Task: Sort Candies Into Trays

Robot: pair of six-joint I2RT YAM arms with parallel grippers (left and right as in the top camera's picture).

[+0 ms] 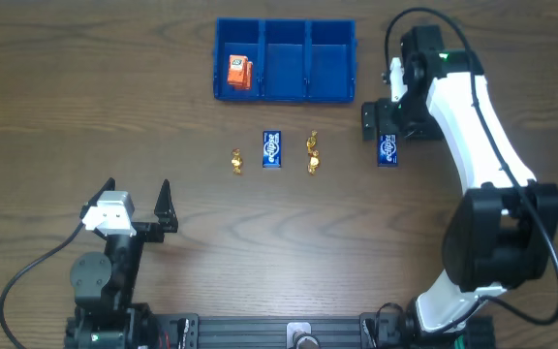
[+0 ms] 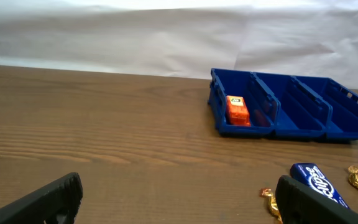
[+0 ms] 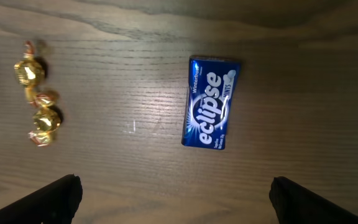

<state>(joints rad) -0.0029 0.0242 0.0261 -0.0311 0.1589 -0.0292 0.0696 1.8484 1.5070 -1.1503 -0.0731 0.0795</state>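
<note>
A blue three-compartment tray (image 1: 284,95) stands at the back of the table, with an orange candy box (image 1: 238,71) in its left compartment. Two blue mint boxes lie on the wood in front: one (image 1: 272,148) in the middle, the other (image 1: 387,150) to the right. Three gold wrapped candies (image 1: 237,161) (image 1: 312,143) (image 1: 313,165) sit around the middle box. My right gripper (image 1: 387,124) hovers open above the right mint box (image 3: 211,102), which lies below its fingers (image 3: 48,199). My left gripper (image 1: 139,204) is open and empty near the front left.
The left wrist view looks across bare wood toward the tray (image 2: 297,132), the orange box (image 2: 237,110), the middle mint box (image 2: 319,183) and a gold candy (image 2: 270,200). Two gold candies (image 3: 30,71) (image 3: 44,121) lie beside the right gripper (image 3: 176,211). The tray's middle and right compartments hold nothing.
</note>
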